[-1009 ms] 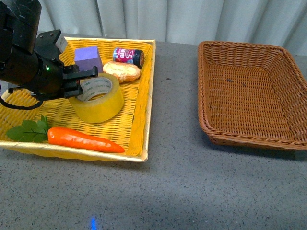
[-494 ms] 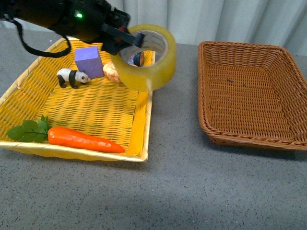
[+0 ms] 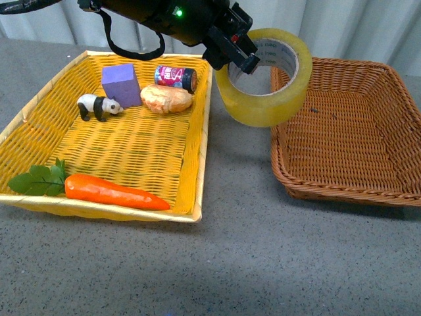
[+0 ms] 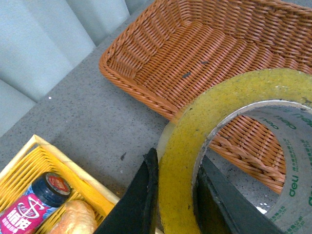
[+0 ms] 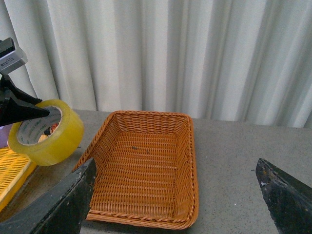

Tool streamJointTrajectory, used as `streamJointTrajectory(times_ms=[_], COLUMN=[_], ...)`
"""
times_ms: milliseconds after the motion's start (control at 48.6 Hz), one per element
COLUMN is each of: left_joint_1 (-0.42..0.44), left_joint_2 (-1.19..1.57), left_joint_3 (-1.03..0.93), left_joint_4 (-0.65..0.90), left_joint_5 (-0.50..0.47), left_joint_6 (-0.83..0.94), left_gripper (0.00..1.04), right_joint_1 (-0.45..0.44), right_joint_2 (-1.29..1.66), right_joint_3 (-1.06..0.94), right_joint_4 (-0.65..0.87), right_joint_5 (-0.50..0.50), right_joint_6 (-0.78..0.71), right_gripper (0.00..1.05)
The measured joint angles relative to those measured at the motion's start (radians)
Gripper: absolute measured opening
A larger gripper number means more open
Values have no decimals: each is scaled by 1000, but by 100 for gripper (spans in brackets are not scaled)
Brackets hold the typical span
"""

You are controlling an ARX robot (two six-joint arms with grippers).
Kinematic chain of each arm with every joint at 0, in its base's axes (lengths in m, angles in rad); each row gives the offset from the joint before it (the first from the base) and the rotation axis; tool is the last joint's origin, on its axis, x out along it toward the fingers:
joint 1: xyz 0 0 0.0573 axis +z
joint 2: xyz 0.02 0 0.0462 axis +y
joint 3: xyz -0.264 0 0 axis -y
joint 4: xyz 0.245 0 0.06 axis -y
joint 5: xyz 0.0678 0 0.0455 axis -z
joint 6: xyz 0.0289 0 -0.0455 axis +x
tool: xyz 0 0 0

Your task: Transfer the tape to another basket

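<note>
The left pincer (image 3: 241,58) pinches the tape (image 3: 262,99) by its wall, one finger inside the ring. It holds the tape high to clear the edge of the basket (image 3: 348,192). The right pincer (image 5: 175,165) is spread wide and empty.

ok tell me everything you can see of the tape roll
The tape is a roll of translucent yellowish packing tape on a white core with green print. It hangs tilted in the air, hole towards the front camera, by the left rim of the brown wicker basket. The left gripper pinches its wall, jaws inside and outside the ring. Nothing else touches it.
</note>
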State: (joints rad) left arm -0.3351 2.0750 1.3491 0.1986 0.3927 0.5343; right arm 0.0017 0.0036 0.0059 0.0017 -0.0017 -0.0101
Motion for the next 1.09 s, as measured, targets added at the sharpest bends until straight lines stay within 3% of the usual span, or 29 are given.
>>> streamJointTrajectory(times_ms=[309, 391, 515, 741, 885, 1091], left_joint_1=[-12, -11, -11, -11, -12, -12], left_joint_2=[0, 0, 0, 0, 0, 0], left_joint_3=[0, 0, 0, 0, 0, 0], left_joint_4=[17, 17, 17, 17, 17, 17], left_joint_5=[-7, -9, -9, -10, -10, -10], left_joint_6=[15, 15, 15, 15, 15, 15], left_gripper=[17, 17, 17, 17, 17, 17], right_joint_1=[-8, -59, -95, -24, 35, 100], right_joint_2=[4, 89, 238, 763, 1133, 1405], right_joint_3=[1, 52, 89, 291, 497, 704], right_joint_4=[-8, -137, -95, 195, 185, 120], right_joint_5=[-19, -200, -300, -300, -276, -267], right_joint_6=[-5, -56, -46, 29, 93, 151], right_gripper=[96, 96, 96, 96, 96, 96])
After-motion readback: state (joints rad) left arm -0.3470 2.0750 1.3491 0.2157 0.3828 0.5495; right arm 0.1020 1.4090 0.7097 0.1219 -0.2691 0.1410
